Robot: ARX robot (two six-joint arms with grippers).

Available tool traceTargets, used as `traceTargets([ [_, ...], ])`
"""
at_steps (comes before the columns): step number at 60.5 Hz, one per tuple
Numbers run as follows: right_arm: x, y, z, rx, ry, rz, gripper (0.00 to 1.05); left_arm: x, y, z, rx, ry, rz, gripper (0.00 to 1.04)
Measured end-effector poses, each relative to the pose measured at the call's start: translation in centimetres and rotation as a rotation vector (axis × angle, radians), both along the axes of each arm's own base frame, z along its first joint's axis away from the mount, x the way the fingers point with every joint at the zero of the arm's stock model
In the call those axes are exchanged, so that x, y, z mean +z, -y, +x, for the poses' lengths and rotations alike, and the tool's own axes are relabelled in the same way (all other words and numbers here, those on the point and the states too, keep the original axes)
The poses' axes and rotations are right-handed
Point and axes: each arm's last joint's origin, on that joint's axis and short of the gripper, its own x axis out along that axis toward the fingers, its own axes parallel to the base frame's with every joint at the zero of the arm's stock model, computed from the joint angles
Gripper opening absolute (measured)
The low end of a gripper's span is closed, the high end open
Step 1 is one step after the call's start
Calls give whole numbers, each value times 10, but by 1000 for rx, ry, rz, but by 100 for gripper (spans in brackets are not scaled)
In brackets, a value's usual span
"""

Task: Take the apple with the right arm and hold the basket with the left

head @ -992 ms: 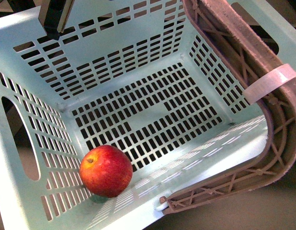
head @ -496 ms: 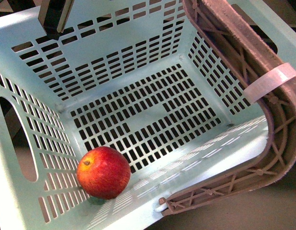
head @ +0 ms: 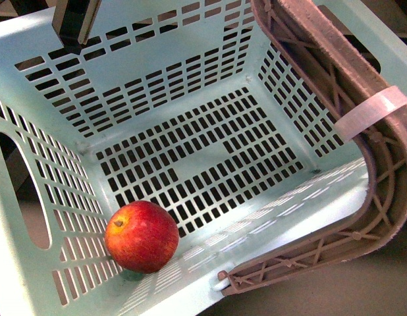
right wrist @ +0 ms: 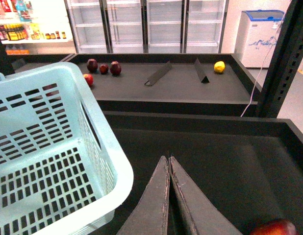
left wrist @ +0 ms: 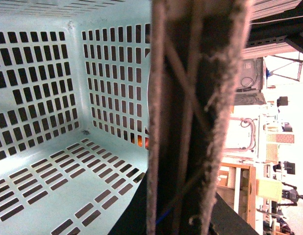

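Apple lay in basket's near-left corner, touching the left wall. Handle w/ white band ran along the right side. Right gripper fingers were pressed together, empty, beside basket. Left gripper: couldn't tell, handle blocked view. Labels on far bottles were too small to read.

The basket is pale turquoise, its walls and floor patterned with rows of dark rectangular slots. Its handle is brownish-mauve (one white band crossing it), and the apple is red with yellowish streaks.
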Motion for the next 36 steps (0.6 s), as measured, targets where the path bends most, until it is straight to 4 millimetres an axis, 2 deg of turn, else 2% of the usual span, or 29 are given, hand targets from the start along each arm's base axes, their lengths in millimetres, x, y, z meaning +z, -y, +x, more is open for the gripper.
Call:
traceTargets([
  [14,0,0,-4,0,-1,0,2,0,0,0,0,0,0,7],
  [23,-4,0,-14,0,-11,0,2,0,0,0,1,0,0,7],
  [36,-3,0,-15,0,-7,0,2,0,0,0,1,-1,-1,7],
])
